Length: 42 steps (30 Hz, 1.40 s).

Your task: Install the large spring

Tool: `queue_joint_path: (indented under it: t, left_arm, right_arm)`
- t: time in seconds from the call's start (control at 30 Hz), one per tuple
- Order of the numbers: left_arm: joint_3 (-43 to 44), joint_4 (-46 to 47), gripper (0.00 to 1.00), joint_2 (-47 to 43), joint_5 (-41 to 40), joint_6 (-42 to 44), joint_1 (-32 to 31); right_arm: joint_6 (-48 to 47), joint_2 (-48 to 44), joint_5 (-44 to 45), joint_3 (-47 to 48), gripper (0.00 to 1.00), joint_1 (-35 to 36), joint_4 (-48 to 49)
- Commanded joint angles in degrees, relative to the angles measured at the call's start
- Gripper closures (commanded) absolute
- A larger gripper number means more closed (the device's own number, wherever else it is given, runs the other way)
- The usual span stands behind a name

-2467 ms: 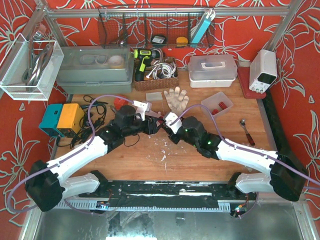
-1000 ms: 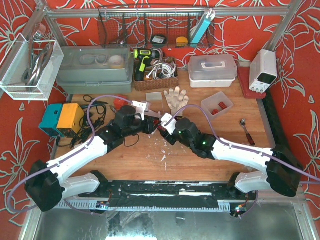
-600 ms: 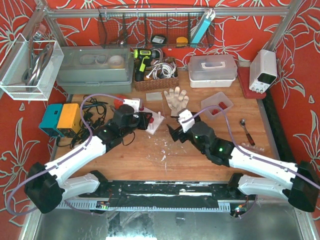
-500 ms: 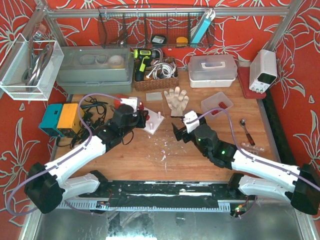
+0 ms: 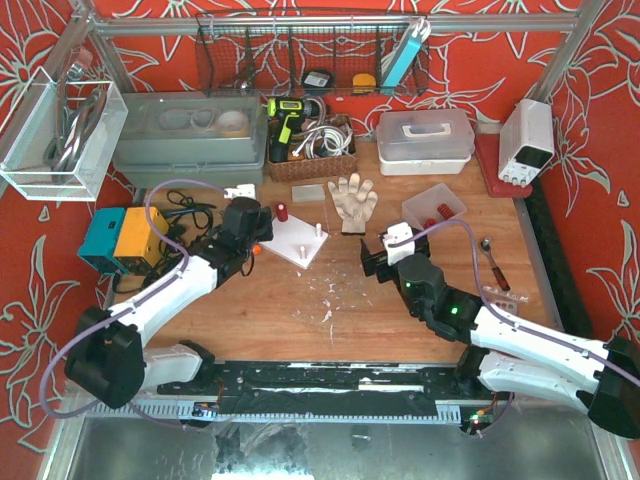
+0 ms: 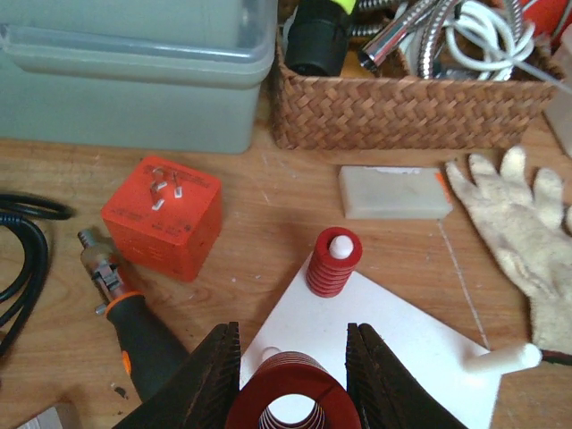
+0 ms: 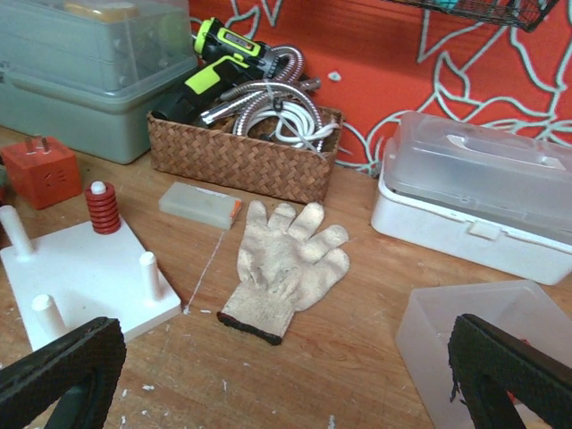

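Both arms have drawn apart since the earlier frames, leaving the white peg board [image 5: 297, 243] flat just left of the worktop's [image 5: 400, 320] middle. Red and coiled, the large spring [image 6: 308, 368] is clamped in the left gripper [image 6: 292, 340] at a board corner. The right gripper [image 7: 286, 384] stands fully open, empty. Only the left wrist view shows the grip.

left pincer [image 5: 254, 242] gripping large spring [image 5: 259, 247] beside white peg board [image 5: 300, 246], right pincer [image 5: 373, 255] wide open near glove [image 5: 352, 198]

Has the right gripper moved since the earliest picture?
Yes. The right gripper has drawn back rightward: from below the glove's left edge to below its right edge, open.
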Motion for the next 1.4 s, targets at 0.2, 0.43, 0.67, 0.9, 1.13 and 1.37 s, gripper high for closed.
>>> queue_joint_path:
  t: [0.2,0.43,0.67,0.9,1.13,1.37]
  left_arm:
    - [-0.36,7.89,1.0,4.99,-0.39,1.99,1.93]
    - [1.45,6.0,1.0,9.17,0.96,2.1,2.39]
    - [1.28,6.43,1.0,11.24,1.16,2.36,2.74]
    - [1.52,7.46,1.0,11.58,1.33,2.94,3.31]
    - [2.13,7.42,1.0,13.73,2.15,3.12,3.48]
    - [2.87,7.49,0.96,16.91,2.14,3.57,3.91]
  right_arm:
    - [1.68,-1.43,4.37,-1.02,0.01,-0.58,-0.24]
    - [1.31,-2.87,5.62,-1.95,0.01,-0.74,0.3]
    - [1.37,-2.67,5.34,-2.18,0.01,-0.87,0.66]
    - [1.12,-3.03,5.29,-2.24,0.01,-0.92,0.72]
    - [1.23,-3.01,5.09,-2.26,0.01,-1.01,0.79]
    - [1.17,-3.22,5.0,-2.33,0.01,-1.11,0.77]
